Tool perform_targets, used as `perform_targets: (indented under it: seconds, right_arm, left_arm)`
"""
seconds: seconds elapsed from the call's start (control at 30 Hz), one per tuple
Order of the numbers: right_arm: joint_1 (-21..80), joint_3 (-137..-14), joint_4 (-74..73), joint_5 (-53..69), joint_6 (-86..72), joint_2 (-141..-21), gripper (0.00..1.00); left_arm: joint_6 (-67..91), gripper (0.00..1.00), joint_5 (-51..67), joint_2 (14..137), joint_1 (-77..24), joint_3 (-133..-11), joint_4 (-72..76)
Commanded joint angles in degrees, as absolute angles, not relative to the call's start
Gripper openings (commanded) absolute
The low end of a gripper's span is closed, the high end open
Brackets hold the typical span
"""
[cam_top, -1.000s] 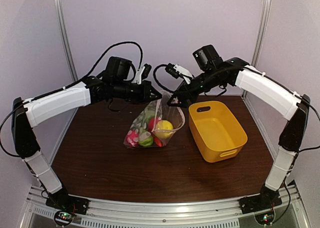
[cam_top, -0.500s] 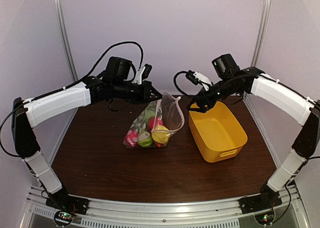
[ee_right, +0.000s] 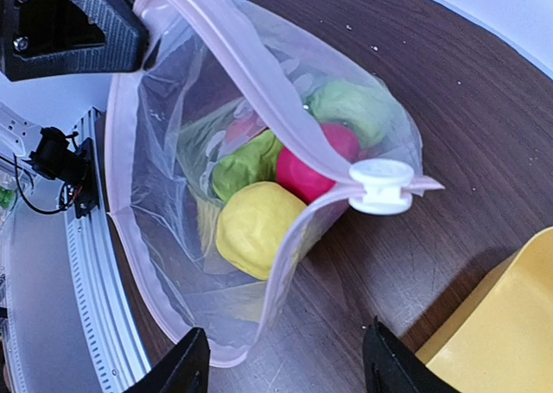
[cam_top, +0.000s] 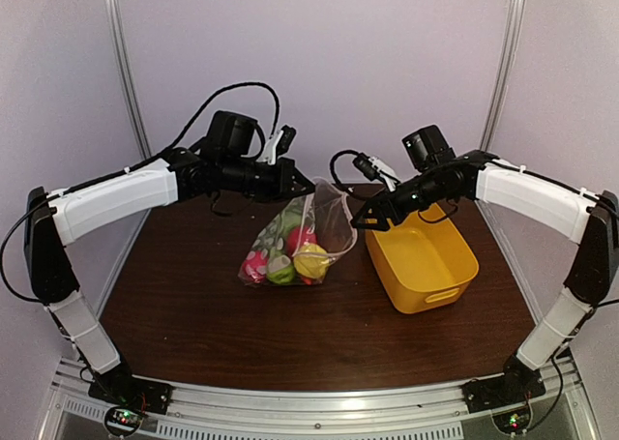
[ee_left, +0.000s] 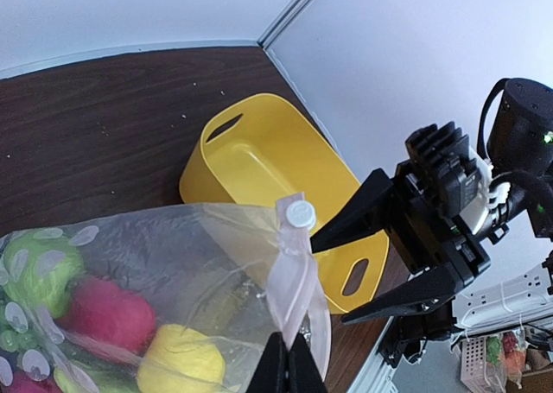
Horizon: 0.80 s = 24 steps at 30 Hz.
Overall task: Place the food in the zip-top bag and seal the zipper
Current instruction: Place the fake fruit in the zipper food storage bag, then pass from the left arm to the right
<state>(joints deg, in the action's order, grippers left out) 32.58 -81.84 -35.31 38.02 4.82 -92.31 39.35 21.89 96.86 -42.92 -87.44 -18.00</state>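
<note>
The clear dotted zip-top bag [cam_top: 308, 223] stands on the table, its mouth open and upward. Inside lies the food: a yellow piece [cam_top: 311, 259], a red one [cam_top: 298, 237], a green one [cam_top: 280, 274] and a pink one [cam_top: 254, 266]. My left gripper [cam_top: 301, 185] is shut on the zipper strip [ee_left: 289, 281] at the mouth's left end and holds it up. The white slider [ee_right: 380, 186] sits at the other end. My right gripper [cam_top: 362, 219] is open and empty, just right of the bag's mouth. In the right wrist view the food [ee_right: 255, 225] shows through the open mouth.
The yellow basket [cam_top: 455, 266] stands right of the bag, under my right arm, with nothing in it. Purple walls close the back and both sides. A metal rail runs along the table's near edge.
My right gripper swung right over the basket, then came back left to the bag's mouth. The bag sagged slightly. My left gripper has kept its hold.
</note>
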Motion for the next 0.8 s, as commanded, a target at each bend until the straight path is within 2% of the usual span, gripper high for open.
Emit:
perform_targets:
  seconds: [0.0, 0.07, 0.13, 0.17, 0.23, 0.27, 0.33, 0.5, 0.7, 0.77]
  right_arm:
    - [33.23, -82.60, -32.45, 43.05, 1.29, -93.25, 0.62]
    - [33.63, -82.68, -32.46, 40.98, 0.96, -93.57, 0.62]
    - [33.83, -82.77, -32.51, 38.28, 0.59, -94.17, 0.57]
    - [33.96, -82.84, -32.63, 37.22, 0.22, -94.54, 0.48]
    - [34.47, -83.18, -33.24, 36.18, 0.09, -95.18, 0.16]
    - [34.67, -83.62, -33.75, 36.35, 0.01, -95.45, 0.09]
    - [34.73, -85.76, -34.77, 38.44, -1.70, -95.70, 0.00]
    - [34.46, -94.57, -34.18, 46.26, -5.88, -93.60, 0.00]
    - [34.78, -87.77, -24.48, 54.72, -14.67, -92.98, 0.00]
    - [34.75, -85.92, -22.94, 55.26, -15.68, -92.93, 0.00]
  left_arm:
    - [39.10, 0.00, 22.96, 96.87, -43.07, -87.42, -15.83]
    - [39.07, 0.00, 23.30, 96.73, -43.02, -87.21, -15.68]
    - [39.10, 0.00, 23.79, 96.68, -43.07, -87.11, -15.28]
    - [39.11, 0.00, 24.11, 96.68, -43.07, -87.17, -15.01]
    - [39.08, 0.00, 24.46, 96.68, -43.07, -87.31, -14.37]
    - [38.92, 0.00, 24.44, 96.68, -43.07, -87.63, -14.34]
    - [37.56, 0.00, 24.41, 96.68, -43.07, -89.20, -15.60]
    - [28.42, 0.00, 20.88, 96.68, -43.07, -96.76, -26.23]
    - [24.59, 0.00, 22.74, 97.40, -42.72, -97.75, -30.55]
    - [24.61, 0.20, 23.61, 97.17, -42.80, -97.12, -30.16]
